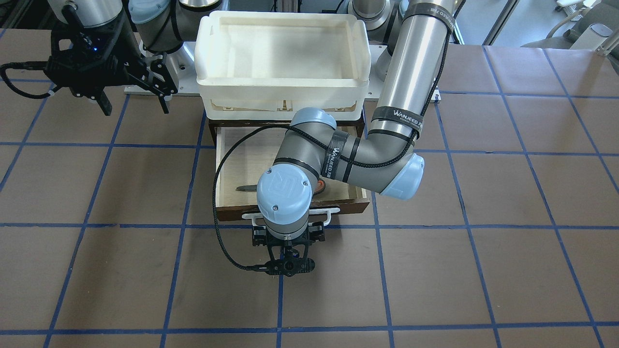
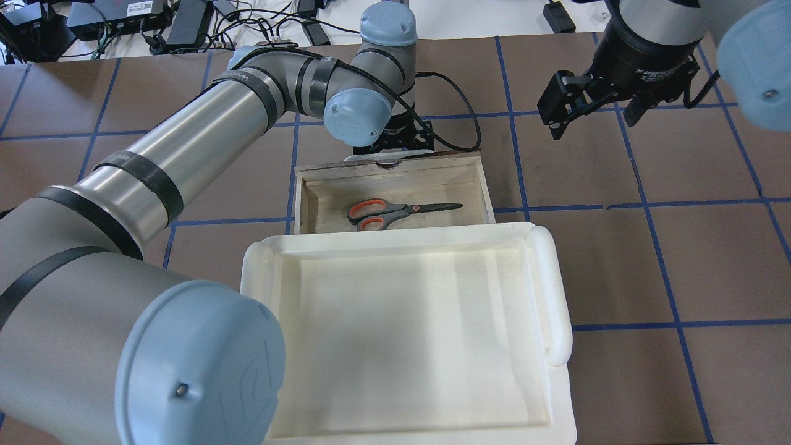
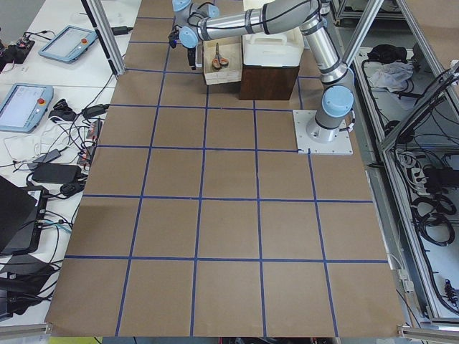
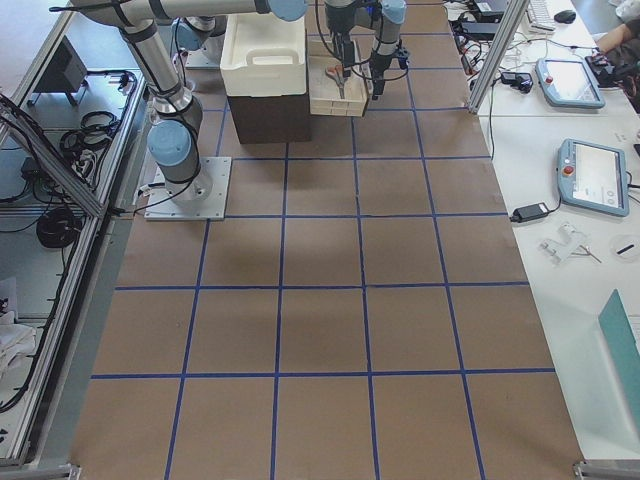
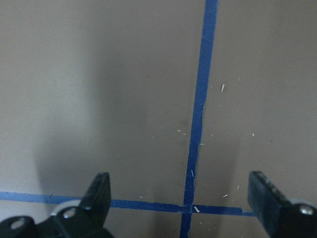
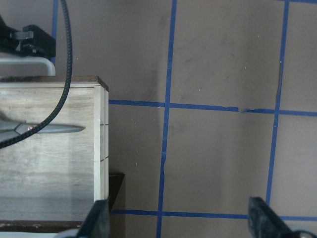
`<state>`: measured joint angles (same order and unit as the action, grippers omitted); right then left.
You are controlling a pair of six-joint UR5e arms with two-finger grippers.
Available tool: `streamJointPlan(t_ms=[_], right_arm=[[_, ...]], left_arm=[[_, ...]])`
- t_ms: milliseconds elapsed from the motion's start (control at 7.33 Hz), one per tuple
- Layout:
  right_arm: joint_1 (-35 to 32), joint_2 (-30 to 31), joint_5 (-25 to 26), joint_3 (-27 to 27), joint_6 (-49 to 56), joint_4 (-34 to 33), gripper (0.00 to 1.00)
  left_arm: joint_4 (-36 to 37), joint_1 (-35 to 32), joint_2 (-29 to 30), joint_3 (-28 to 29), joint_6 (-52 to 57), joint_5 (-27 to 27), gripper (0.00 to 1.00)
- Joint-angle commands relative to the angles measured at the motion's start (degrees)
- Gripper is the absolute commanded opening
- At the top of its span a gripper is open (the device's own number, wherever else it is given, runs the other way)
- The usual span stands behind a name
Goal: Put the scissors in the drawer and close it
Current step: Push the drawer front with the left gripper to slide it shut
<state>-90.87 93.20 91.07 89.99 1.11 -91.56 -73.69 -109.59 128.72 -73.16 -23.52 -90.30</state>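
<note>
Nearest the overhead lens, the fat blue-capped joint (image 2: pixel 198 364) of the left arm (image 2: pixel 154 173), one of two arms in view. Beyond it, one white plastic tray (image 2: pixel 556 290), seated on top of a dark cabinet (image 3: pixel 269 82). Under the tray's far edge, one drawer (image 2: pixel 395 179), pulled open over the desk (image 2: pixel 680 247), pale plywood floor on show. Inside the drawer, one pair of scissors (image 2: pixel 395 212): flat on the floor, two orange-lined loops toward the robot's left, dark blades shut together and aimed toward its right, apart from the front wall and both side walls. Just outside the dark drawer front, beside the single white bar handle (image 1: pixel 332 211), the left claw (image 5: pixel 182 196): pointed straight down, two fingers (image 5: pixel 101 191) spread wide, released, nothing between them but brown desk and one crossing of blue tape lines. Touching the handle or not: cannot tell. Off to the drawer's right-hand side, the right claw (image 2: pixel 596 120): above the desk, well apart from drawer and scissors, two fingers likewise spread, released and empty. In its wrist view, one drawer corner and the tip of the blades at the left edge.
</note>
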Motion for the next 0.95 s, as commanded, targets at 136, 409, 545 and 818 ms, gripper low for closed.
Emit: streamJointPlan(t_ms=[136,409,545,818], right_arm=[[-0.01,0.22,-0.19,-0.08,-2.1,2.7,1.0],[-0.01,0.4,-0.19,-0.08,-2.95,2.09,1.0],[-0.01,0.4,0.16,0.0,-2.95,2.0,1.0],[-0.01,0.31,0.51,0.01,-3.04,1.91,1.0]], left_arm=[[-3.47,-0.72,-1.97,-0.23,-1.17,0.48,1.0],[-5.06,-0.89,-4.16,-1.19,-1.71,2.4,1.0],[-6.02,-0.89,-4.87,-1.55,-1.71,2.85,1.0],[-6.03,-0.89,-6.45,-4.52,-1.71,2.68,1.0]])
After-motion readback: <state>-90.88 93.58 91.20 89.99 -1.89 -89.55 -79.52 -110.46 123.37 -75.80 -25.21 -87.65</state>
